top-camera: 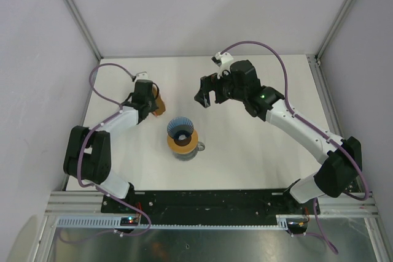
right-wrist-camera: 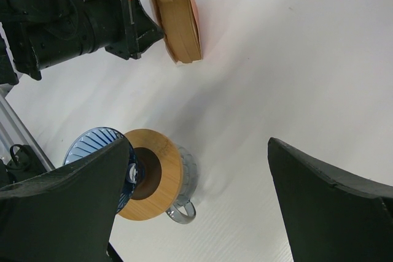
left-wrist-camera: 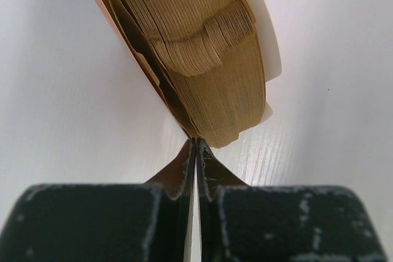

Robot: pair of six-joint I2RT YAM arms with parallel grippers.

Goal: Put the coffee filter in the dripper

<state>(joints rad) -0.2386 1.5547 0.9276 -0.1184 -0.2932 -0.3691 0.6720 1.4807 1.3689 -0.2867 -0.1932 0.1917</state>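
The blue ribbed dripper point(top-camera: 181, 128) sits on a round tan ring point(top-camera: 191, 144) on top of a glass carafe; it also shows in the right wrist view point(right-wrist-camera: 92, 142). My left gripper point(top-camera: 152, 101) is shut, its tips point(left-wrist-camera: 196, 145) pinching the lower corner of the orange packet point(left-wrist-camera: 202, 47) of stacked tan filters, which stands on edge point(top-camera: 159, 101). No single loose coffee filter shows. My right gripper point(top-camera: 206, 95) is open and empty point(right-wrist-camera: 198, 145), above the table right of the packet and behind the dripper.
The glass carafe point(right-wrist-camera: 184, 176) with its handle stands under the ring point(right-wrist-camera: 161, 173) at the table's middle. Grey walls and metal posts close the back and sides. The left arm point(right-wrist-camera: 73, 23) lies left of the packet point(right-wrist-camera: 178, 16).
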